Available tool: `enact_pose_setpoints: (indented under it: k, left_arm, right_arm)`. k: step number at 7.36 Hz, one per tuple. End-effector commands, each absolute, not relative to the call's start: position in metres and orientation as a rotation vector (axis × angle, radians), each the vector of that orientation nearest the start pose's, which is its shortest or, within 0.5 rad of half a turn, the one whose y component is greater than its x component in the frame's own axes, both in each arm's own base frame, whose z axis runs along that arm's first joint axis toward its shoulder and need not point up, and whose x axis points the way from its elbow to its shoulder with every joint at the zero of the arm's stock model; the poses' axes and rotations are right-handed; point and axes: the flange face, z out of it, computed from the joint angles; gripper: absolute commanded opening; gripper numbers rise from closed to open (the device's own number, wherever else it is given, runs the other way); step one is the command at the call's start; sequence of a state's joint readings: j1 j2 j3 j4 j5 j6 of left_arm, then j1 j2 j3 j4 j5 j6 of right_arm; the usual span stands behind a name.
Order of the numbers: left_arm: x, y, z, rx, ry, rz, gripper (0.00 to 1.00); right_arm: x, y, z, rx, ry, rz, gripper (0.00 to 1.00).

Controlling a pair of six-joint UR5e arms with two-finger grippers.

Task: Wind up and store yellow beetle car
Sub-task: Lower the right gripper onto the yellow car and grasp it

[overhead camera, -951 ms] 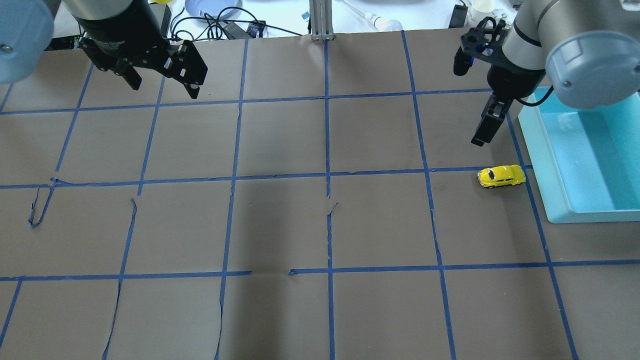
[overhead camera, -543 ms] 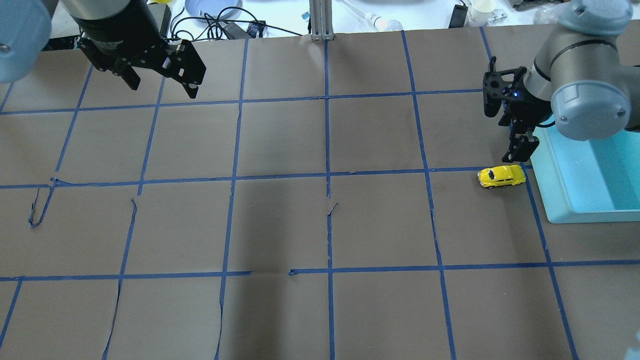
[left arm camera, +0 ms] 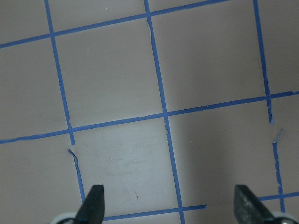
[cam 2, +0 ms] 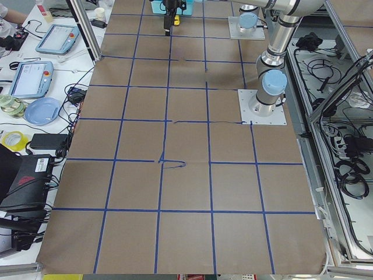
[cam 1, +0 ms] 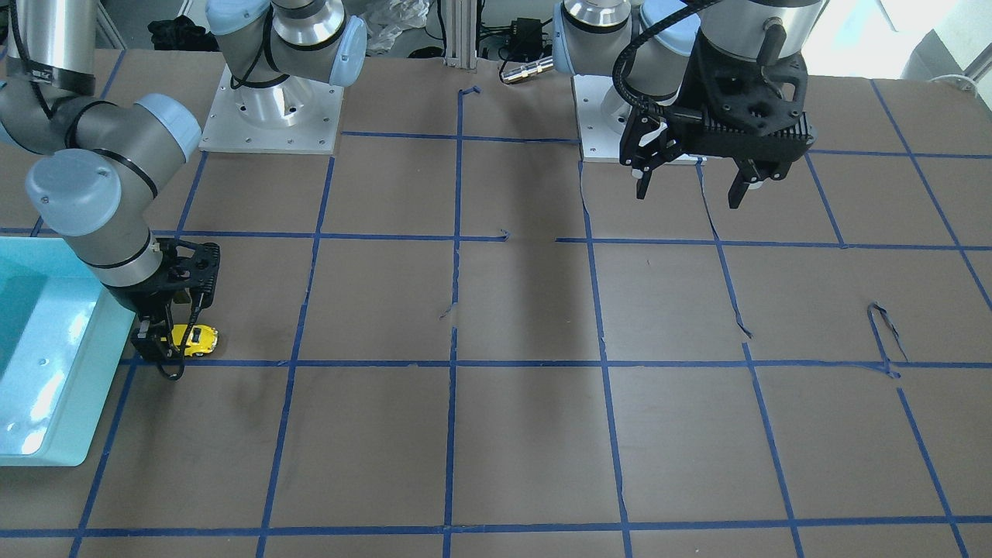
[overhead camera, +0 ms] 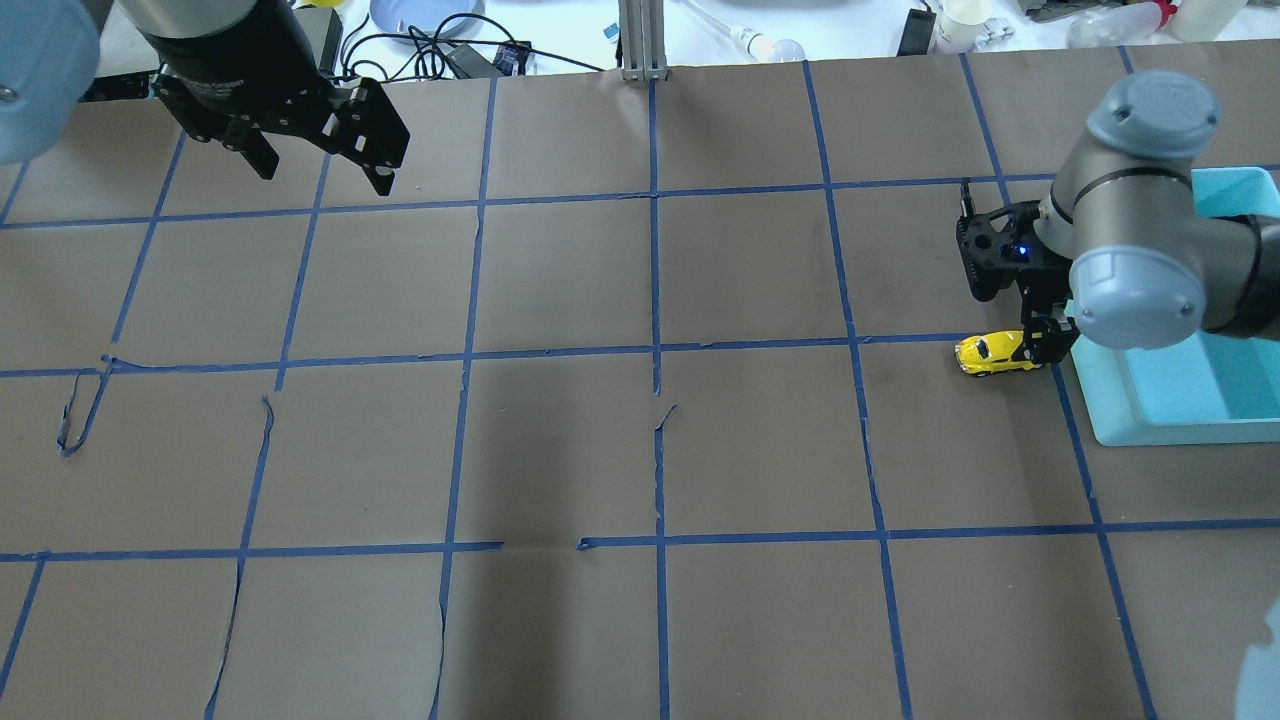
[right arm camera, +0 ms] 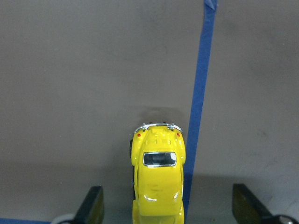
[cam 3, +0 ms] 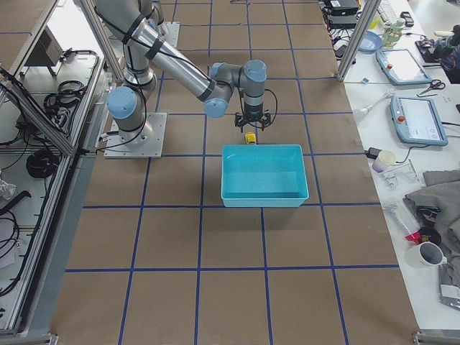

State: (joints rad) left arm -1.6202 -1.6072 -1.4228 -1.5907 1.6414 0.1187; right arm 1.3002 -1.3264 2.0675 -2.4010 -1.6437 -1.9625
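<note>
Brown taped table (overhead camera: 600,450), right hand (right arm camera: 170,207) spread wide astride yellow beetle car (right arm camera: 158,182), untouched.

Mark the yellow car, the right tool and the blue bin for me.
yellow beetle car (right arm camera: 156,181), right wrist view, on its roof.
right tool (right arm camera: 167,196), right wrist view, midway between its fingertips.
blue bin (overhead camera: 1170,432), overhead view, on its near wall.

The table (overhead camera: 560,280), covered in brown paper crossed by a grid of blue tape (overhead camera: 654,270), stood under even light, with an aluminium post (overhead camera: 642,38) at its far edge and a cluttered white bench (overhead camera: 560,25) just beyond that edge.
</note>
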Motion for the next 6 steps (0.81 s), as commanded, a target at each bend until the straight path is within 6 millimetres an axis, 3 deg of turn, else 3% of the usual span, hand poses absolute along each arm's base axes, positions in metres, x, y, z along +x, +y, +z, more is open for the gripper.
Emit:
enact_pose_setpoints:
  k: [1, 4, 5, 6]
  left_arm:
    - [-0.151, -0.507, 0.541, 0.253, 3.054, -0.137, 0.96]
    - [-0.151, -0.506, 0.542, 0.253, 3.054, -0.140, 0.96]
    - [-0.151, -0.506, 0.542, 0.251, 3.054, -0.140, 0.96]
    - [-0.151, -0.507, 0.541, 0.251, 3.055, -0.137, 0.96]
  right_arm:
    - [-0.013, -0.514, 0.198, -2.482, 2.098, 0.043, 0.90]
    - [-0.035, -0.515, 0.185, -2.422, 2.136, 0.081, 0.84]
    - [-0.036, -0.514, 0.185, -2.416, 2.138, 0.075, 0.78]
    - [-0.035, -0.514, 0.185, -2.413, 2.131, 0.062, 0.53]
